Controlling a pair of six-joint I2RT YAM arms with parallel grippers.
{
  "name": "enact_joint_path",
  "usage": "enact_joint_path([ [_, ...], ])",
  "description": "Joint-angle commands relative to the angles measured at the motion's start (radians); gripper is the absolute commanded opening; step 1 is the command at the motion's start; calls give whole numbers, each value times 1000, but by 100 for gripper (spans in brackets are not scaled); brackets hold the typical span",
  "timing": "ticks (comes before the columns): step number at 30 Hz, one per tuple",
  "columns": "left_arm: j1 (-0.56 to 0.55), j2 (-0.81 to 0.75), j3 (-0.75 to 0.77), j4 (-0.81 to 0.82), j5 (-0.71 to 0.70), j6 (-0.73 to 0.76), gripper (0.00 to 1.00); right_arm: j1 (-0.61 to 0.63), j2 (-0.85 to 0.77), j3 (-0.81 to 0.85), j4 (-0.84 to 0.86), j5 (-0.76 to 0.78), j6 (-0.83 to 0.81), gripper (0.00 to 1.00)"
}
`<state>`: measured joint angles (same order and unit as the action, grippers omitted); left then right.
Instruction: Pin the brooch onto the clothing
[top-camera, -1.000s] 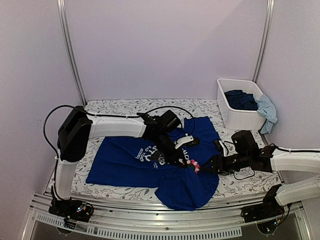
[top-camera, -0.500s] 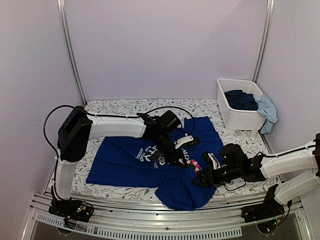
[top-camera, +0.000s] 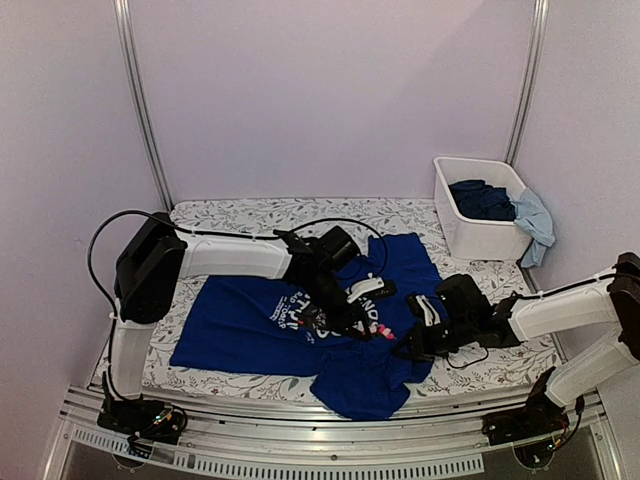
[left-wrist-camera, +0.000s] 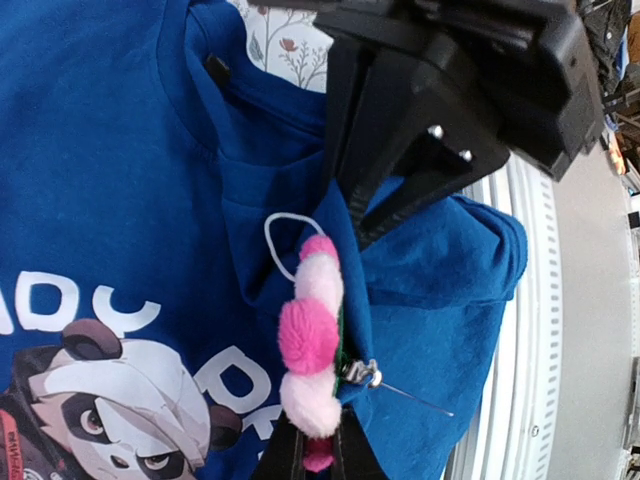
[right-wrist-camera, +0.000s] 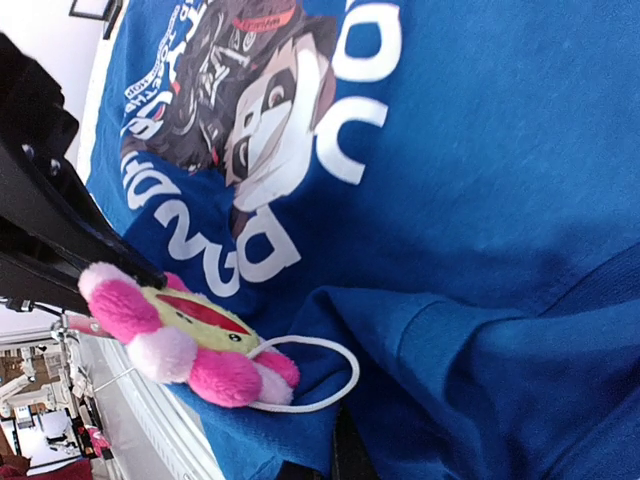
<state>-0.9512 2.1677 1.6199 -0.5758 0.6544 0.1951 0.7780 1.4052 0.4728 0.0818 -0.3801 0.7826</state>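
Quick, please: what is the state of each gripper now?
Left gripper: closed, holding the brooch.
Right gripper: closed, pinching the clothing.

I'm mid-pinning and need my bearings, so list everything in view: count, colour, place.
brooch: one, pink petals with a yellow-green centre, at the shirt's bunched near edge, pin open
T-shirt: one, royal blue with white lettering and a panda print, spread on the table cover
bin: one, white, back right
bunched clothes: dark blue inside the bin, light blue over its right rim
table cover: one, white floral, under the shirt and bin
left end effector: one, black, shut on the brooch
right end effector: one, black, shut on a T-shirt fold beside the brooch
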Motion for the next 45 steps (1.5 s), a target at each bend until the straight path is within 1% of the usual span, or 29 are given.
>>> enact_joint_path([
  [1,12,-33,-19,-20,11,15,0,-92,-60,30,-72,-9,-93,0],
  [5,12,-31,-19,-20,56,1,0,-103,-46,56,-74,-41,-175,0],
  [8,11,-28,-12,-17,85,-31,0,-109,-18,72,-80,-57,-220,6],
  [11,17,-21,-10,-5,89,-94,0,-115,-17,84,-126,-58,-281,19],
  [13,22,-17,-2,2,104,-146,0,-117,-34,99,-148,-64,-335,32],
  [15,23,-16,12,1,134,-178,0,-118,-58,106,-165,-89,-392,48],
  [17,23,-20,17,-2,159,-190,0,-118,-76,113,-185,-103,-448,55],
  [20,25,-18,18,-25,164,-219,0,-118,-100,136,-231,-113,-513,59],
  [23,32,-20,34,-64,139,-227,0,-117,-134,158,-275,-54,-588,61],
  [25,36,-23,58,-112,117,-217,0,-117,-180,153,-270,-34,-624,62],
  [27,43,-26,78,-149,107,-198,0,-106,-220,132,-231,-28,-642,78],
  [29,49,-29,96,-187,110,-147,0,-63,-250,124,-203,13,-647,79],
  [31,50,-32,113,-218,111,-96,0,30,-272,94,-128,71,-649,81],
  [32,51,-34,117,-227,113,-79,0,63,-277,83,-96,97,-647,81],
  [33,52,-35,120,-235,118,-68,0,84,-277,69,-27,115,-638,82],
  [37,60,-46,115,-257,130,-48,0,107,-298,-49,163,131,-578,83],
  [40,60,-52,121,-288,115,-12,0,118,-318,-121,276,167,-574,84],
  [42,58,-54,125,-298,107,9,0,123,-319,-181,379,185,-601,84],
  [45,53,-49,131,-298,109,11,0,127,-263,-192,502,226,-653,84],
])
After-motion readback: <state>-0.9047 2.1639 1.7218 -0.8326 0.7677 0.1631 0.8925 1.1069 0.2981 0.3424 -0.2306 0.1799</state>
